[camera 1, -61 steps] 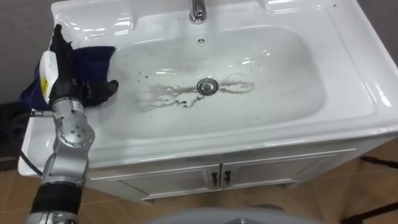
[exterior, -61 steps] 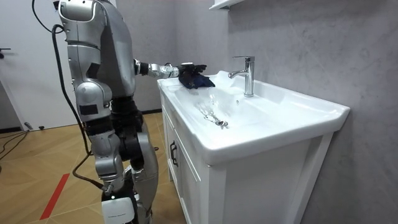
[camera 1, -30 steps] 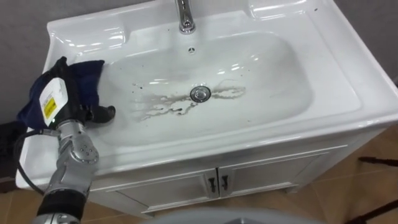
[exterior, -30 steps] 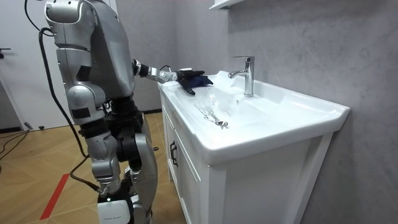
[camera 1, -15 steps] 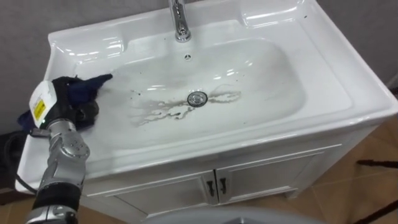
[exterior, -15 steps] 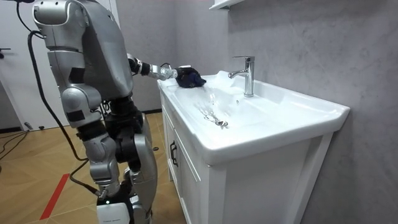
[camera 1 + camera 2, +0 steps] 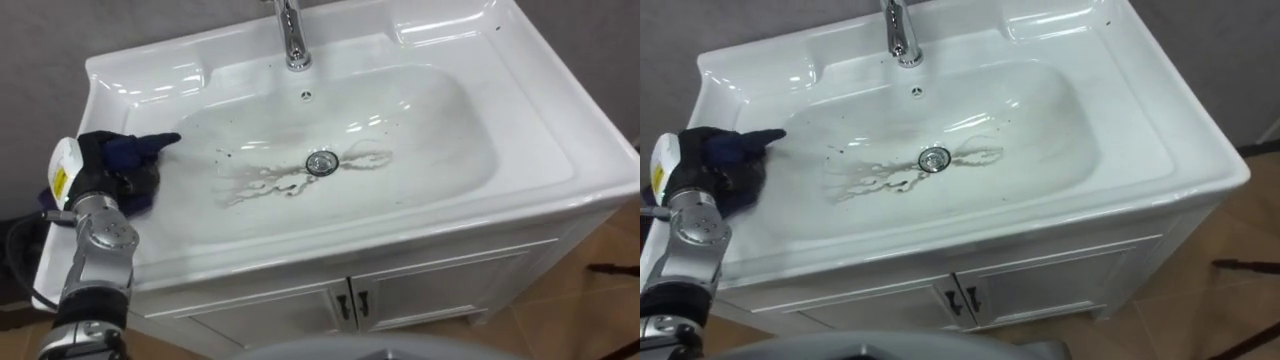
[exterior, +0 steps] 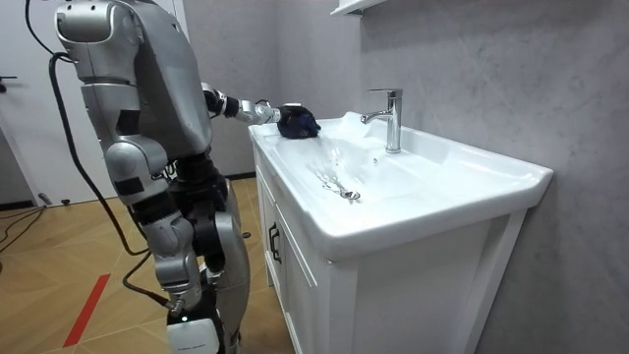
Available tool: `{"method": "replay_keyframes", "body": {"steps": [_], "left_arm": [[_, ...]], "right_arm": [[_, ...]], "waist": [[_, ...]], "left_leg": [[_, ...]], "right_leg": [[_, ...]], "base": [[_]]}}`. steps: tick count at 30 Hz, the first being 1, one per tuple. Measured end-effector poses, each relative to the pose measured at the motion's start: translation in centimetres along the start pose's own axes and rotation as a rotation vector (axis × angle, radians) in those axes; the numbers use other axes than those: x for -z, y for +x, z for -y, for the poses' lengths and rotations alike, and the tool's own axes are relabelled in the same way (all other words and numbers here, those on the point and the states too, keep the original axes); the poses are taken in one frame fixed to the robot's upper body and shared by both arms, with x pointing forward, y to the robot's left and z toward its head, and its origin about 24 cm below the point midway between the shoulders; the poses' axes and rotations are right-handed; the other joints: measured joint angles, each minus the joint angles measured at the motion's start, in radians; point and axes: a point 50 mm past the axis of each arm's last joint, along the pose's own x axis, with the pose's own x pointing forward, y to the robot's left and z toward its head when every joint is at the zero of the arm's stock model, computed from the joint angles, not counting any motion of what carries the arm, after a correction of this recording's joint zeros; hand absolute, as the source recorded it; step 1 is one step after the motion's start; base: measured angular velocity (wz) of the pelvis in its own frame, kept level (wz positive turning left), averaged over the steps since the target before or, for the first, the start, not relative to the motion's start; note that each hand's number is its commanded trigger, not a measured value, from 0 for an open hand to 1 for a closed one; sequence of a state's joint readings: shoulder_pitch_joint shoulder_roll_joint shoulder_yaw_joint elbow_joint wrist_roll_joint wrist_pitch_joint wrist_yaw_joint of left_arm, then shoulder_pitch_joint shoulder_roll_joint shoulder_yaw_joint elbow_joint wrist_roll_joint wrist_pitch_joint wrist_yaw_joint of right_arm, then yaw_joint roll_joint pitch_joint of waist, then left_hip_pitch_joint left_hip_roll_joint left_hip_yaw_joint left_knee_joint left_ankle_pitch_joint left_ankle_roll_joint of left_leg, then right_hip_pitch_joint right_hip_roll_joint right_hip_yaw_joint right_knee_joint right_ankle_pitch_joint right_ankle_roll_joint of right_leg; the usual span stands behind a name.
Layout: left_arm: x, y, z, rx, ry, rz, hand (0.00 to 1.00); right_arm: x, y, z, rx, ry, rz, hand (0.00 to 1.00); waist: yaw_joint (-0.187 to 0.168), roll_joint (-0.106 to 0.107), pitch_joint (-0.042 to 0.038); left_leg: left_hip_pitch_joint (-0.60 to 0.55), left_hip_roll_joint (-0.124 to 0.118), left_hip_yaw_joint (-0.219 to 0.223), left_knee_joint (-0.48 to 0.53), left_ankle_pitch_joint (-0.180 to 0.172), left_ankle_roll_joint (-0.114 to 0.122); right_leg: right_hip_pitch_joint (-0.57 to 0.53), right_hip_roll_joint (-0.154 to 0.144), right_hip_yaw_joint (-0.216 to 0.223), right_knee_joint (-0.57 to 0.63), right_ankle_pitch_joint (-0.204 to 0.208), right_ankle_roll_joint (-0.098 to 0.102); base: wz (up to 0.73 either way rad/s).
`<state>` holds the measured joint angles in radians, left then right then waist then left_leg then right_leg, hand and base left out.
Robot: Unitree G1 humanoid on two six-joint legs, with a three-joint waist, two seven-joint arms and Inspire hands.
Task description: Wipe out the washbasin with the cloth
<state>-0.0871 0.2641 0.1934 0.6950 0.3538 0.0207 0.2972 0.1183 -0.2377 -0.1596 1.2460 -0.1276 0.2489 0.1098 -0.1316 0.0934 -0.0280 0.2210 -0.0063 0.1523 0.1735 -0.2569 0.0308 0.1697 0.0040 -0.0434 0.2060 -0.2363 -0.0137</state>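
Observation:
A white basin (image 7: 430, 120) lies before me, with dark dirty streaks (image 7: 262, 182) on its floor left of the drain (image 7: 320, 163). A dark blue cloth (image 7: 142, 150) is bunched on the basin's left rim. My left hand (image 7: 100, 168), in a black glove, sits on that rim with its fingers curled round the cloth. In the room view I stand at the cabinet's left end, left hand (image 8: 267, 110) stretched out to the cloth (image 8: 299, 122).
A chrome tap (image 7: 292, 40) stands at the basin's back edge, with an overflow hole just below it. Under the basin is a white cabinet (image 7: 400, 295) with two doors. A grey wall runs behind, and wooden floor lies below.
My left hand's fingers have curled in over the cloth and gathered it into a tight bunch on the left rim. The head camera has shifted a little.

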Motion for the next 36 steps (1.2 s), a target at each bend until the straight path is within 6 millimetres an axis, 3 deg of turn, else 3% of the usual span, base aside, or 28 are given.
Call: {"method": "replay_keyframes", "body": {"steps": [5, 8, 12, 19, 26, 36], "left_arm": [[-1.1, 0.0, 0.2, 0.013, -0.068, 0.026, 1.00], [-2.8, -0.2, -0.2, 0.008, -0.089, 0.090, 1.00], [-4.6, -0.7, -0.2, 0.016, -0.091, 0.178, 1.00], [-7.2, -1.9, -0.2, 0.026, -0.128, 0.288, 1.00], [-10.9, -3.6, -0.1, 0.022, -0.160, 0.464, 1.00], [-12.0, -4.4, 0.6, -0.001, -0.094, 0.545, 1.00]], "right_arm": [[-0.6, 0.0, -0.2, 0.000, 0.010, 0.047, 0.00], [-1.0, 0.0, -1.0, -0.017, 0.018, 0.060, 0.00], [-1.8, 0.0, -1.2, -0.027, 0.009, 0.103, 0.00], [-2.8, -0.1, -1.8, -0.054, 0.056, 0.188, 0.00], [-3.0, -0.2, -2.0, -0.064, 0.138, 0.234, 0.00], [-2.8, -0.1, -2.4, -0.069, 0.139, 0.243, 0.00]], "waist": [[0.000, -0.004, 0.0028], [0.002, -0.028, 0.0178], [0.019, -0.042, 0.0305], [0.031, -0.044, 0.0347], [0.026, -0.042, 0.0350], [0.006, -0.048, 0.0358]], "left_leg": [[-0.009, -0.006, -0.022, 0.009, 0.000, 0.000], [-0.047, -0.007, -0.044, 0.031, 0.000, 0.001], [-0.080, -0.007, -0.070, 0.035, 0.000, 0.001], [-0.106, -0.006, -0.103, 0.036, 0.000, 0.000], [-0.102, -0.008, -0.116, 0.034, 0.000, 0.000], [-0.079, -0.010, -0.128, 0.022, 0.000, 0.000]], "right_leg": [[0.004, -0.007, -0.015, 0.002, -0.007, 0.003], [-0.014, -0.018, -0.038, 0.005, -0.011, 0.004], [-0.034, -0.015, -0.055, 0.002, -0.011, 0.004], [-0.039, -0.015, -0.096, -0.004, -0.008, 0.000], [-0.027, -0.017, -0.097, -0.014, -0.007, 0.000], [0.005, -0.016, -0.092, -0.038, -0.006, 0.000]], "base": [[0.11], [0.28], [0.20], [0.15], [0.04], [0.04]]}}
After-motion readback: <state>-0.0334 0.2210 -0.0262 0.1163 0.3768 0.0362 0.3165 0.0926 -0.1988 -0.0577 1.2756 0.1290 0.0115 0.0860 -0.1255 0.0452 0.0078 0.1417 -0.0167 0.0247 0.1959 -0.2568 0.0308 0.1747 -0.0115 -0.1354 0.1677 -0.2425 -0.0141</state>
